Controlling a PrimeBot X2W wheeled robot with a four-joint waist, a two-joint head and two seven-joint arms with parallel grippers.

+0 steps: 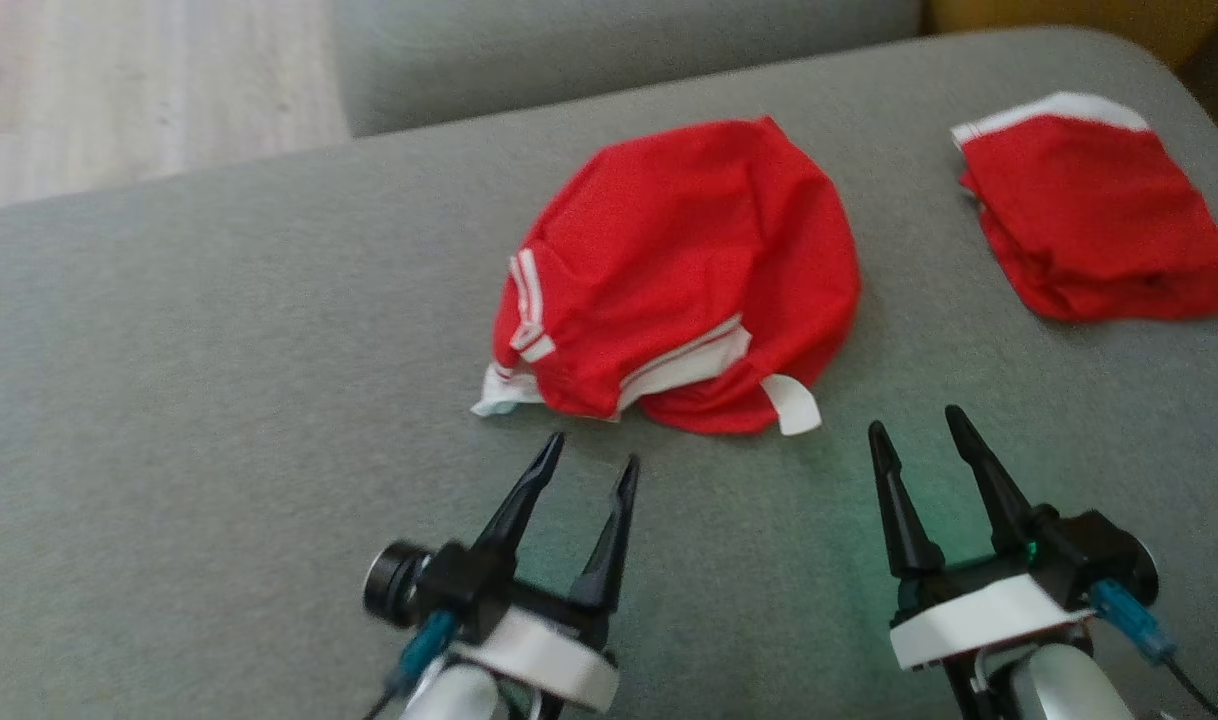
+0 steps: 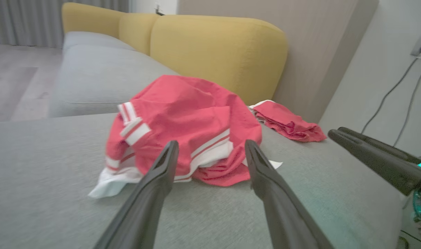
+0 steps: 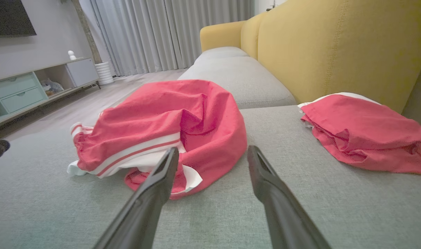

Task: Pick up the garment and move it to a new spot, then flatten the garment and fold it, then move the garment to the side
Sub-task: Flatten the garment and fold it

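Left gripper (image 1: 591,452) and right gripper (image 1: 916,421) look like twins: two long glossy black fingers (image 1: 899,510) tapering to points, set in a chunky black block (image 1: 1084,548), with a white band (image 1: 979,618) underneath and a pale rounded forearm (image 1: 1059,690) below that. Each has a teal-blue cable plug (image 1: 1129,612) on its outer side. The left one's also got a stubby round black camera barrel (image 1: 389,585), and a small green light (image 1: 1029,548) glows on the right.

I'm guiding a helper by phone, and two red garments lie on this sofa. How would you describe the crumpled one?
Find the grey sofa seat in front of the yellow backrest. Around its middle sits a rounded red heap. Unlike the flatter red garment nearer the backrest, it shows double white stripes and loose white tabs.
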